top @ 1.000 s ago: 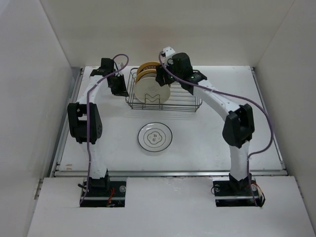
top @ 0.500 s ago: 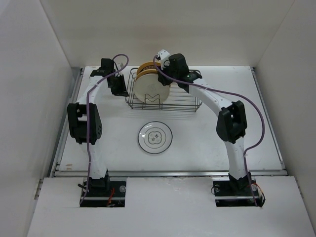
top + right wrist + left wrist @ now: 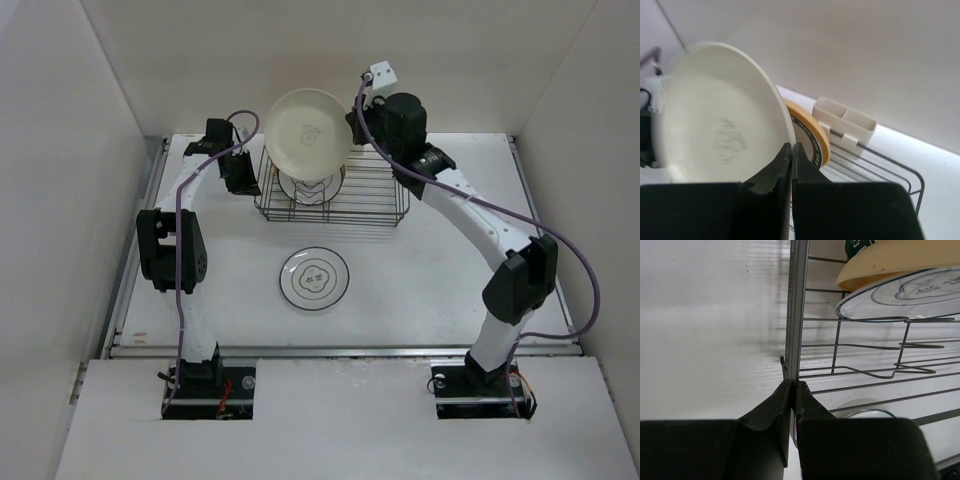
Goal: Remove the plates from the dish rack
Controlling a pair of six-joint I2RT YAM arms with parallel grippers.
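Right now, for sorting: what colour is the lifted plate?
Cream plate, faint centre mark; clearest in right wrist view.

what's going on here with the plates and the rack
The right end effector is shut on the rim of a cream plate, holding it in the air above the dish rack. The left end effector pinches the rack's side wire. One ringed plate lies on the table; an orange plate waits in the rack.
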